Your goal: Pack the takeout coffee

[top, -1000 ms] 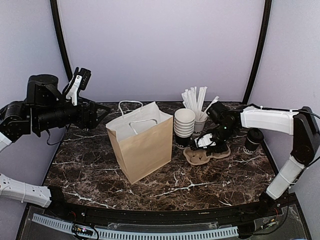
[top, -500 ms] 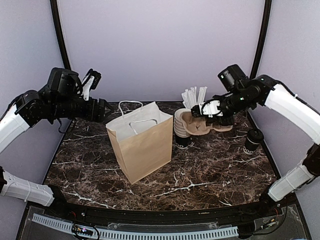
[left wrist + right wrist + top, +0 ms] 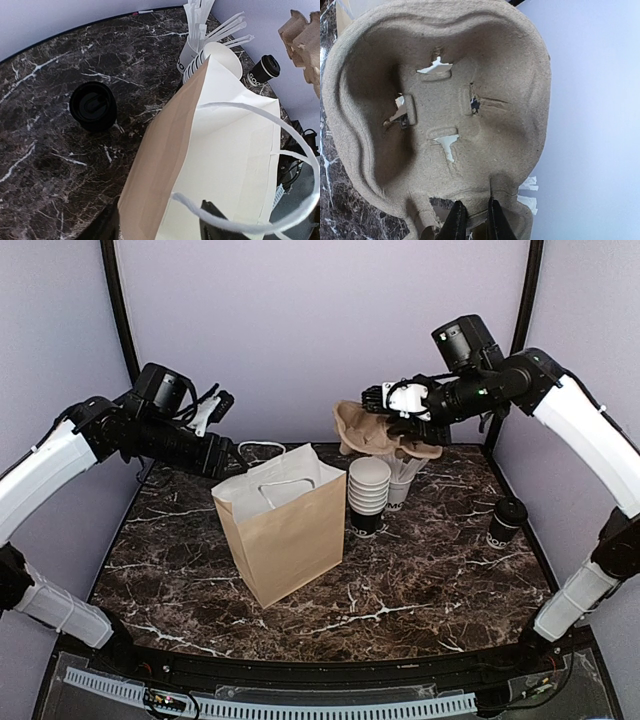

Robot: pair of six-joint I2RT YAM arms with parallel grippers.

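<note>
One takeout coffee (image 3: 507,520), a black lidded cup, stands at the table's right and also shows in the left wrist view (image 3: 265,70). A second lidded black cup (image 3: 92,106) stands beside the brown paper bag (image 3: 285,520), out of sight in the top view. My right gripper (image 3: 398,425) is shut on a brown pulp cup carrier (image 3: 365,432) and holds it tilted in the air, above the cup stack and right of the bag; its fingers (image 3: 455,220) pinch the carrier's rib (image 3: 445,100). My left gripper (image 3: 228,458) is open at the bag's far left rim, its jaws either side of the bag wall (image 3: 165,165).
A stack of lidless, mostly white cups (image 3: 368,495) and a white cup of wrapped straws (image 3: 400,480) stand just right of the bag. The bag stands open with white handles (image 3: 280,120) up. Dark marble table (image 3: 420,590); curved black posts at the back corners.
My right gripper lifted the carrier off the table and carried it up and left, towards the bag. My left arm swung right to the bag's rim.
</note>
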